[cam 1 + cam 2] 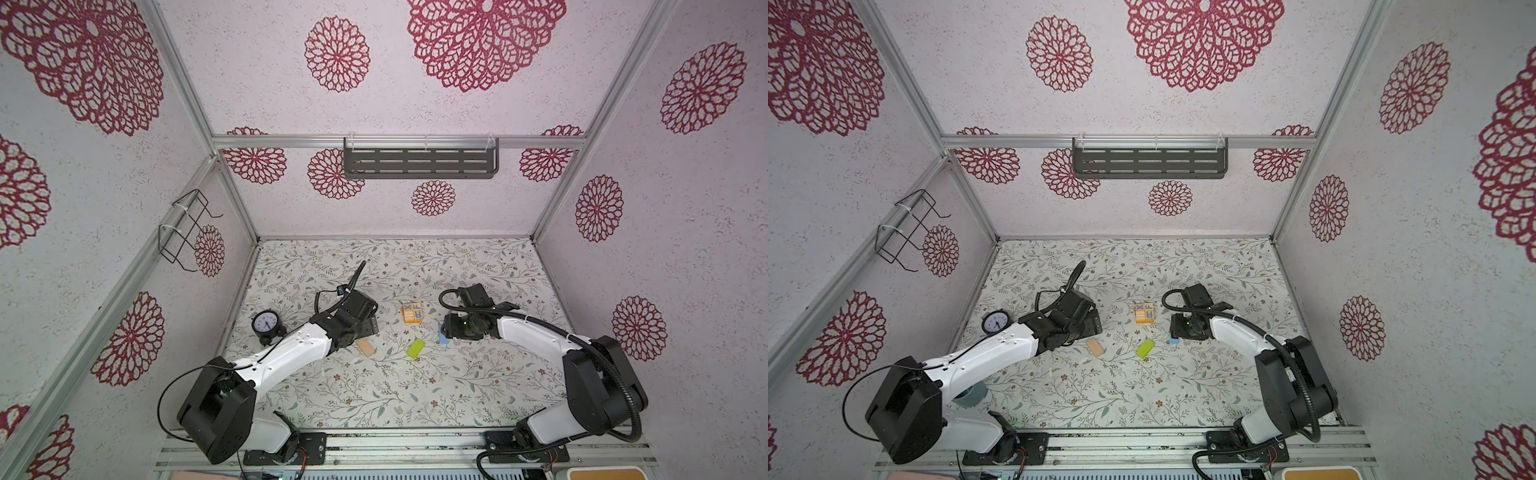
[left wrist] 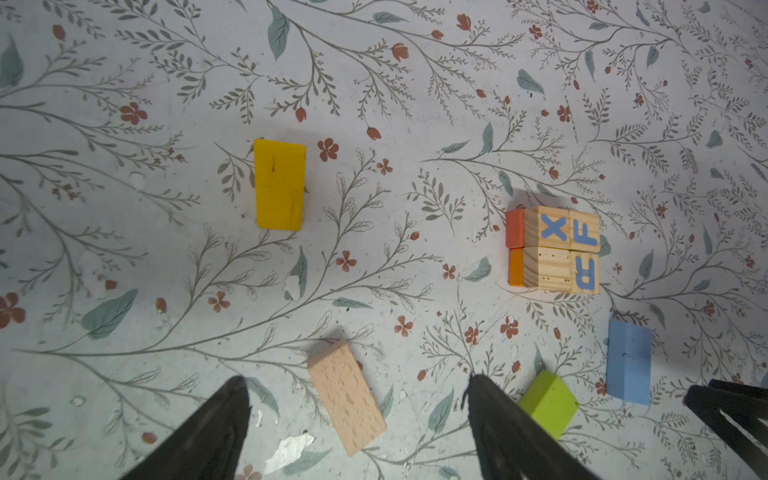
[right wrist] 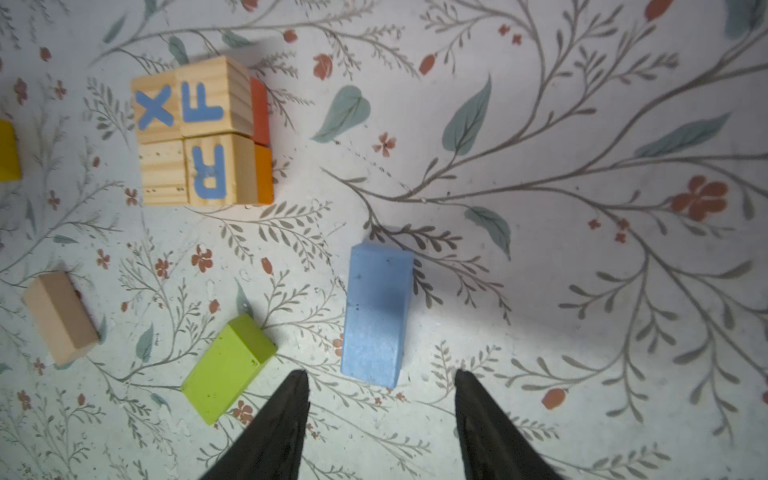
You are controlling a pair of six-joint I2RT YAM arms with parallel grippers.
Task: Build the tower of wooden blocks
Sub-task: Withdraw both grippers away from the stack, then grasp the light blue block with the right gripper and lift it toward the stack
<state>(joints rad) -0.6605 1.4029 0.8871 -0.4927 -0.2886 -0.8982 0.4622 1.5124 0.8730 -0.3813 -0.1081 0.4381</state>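
Table [image 1: 457, 395], left to right.

- Alarm clock [image 1: 266, 324] at the far left edge, not part of the job.
- Left gripper [image 2: 358, 377]: fingers spread wide, nothing in them. The tan block [image 2: 347, 397] lies flat on the table between them, askew to the finger line. The fingers do not touch it yet.
- Yellow block [image 2: 279, 185] lies alone beyond the tan one. It shows in the wrist views only; in both top views the arm covers it.
- Lime green block [image 1: 415, 348] lies loose near mid-table, between the tan block and the blue one.
- The tower [image 1: 412, 312] stands just behind the green block. It is low so far: lettered cubes [image 3: 187, 133] (X, F, R and a blank face up) packed in a square on a red and an orange block [image 3: 262, 141].
- Light blue block [image 3: 376, 316] lies flat to the right of the tower, apart from it.
- Right gripper [image 3: 380, 378]: fingers parted wider than the blue block, empty. The block's near end points into the gap.

Step in hand, as I judge it: fetching the next pieces. Four blocks are loose, so the tower is over half built.

Next move:
- Right arm: lower over the blue block and close across its narrow sides.
- Left arm: turn the wrist square to the tan block before closing.
- Bring one arm at a time to the tower, and set each piece down flat so the cubes are not pushed apart.
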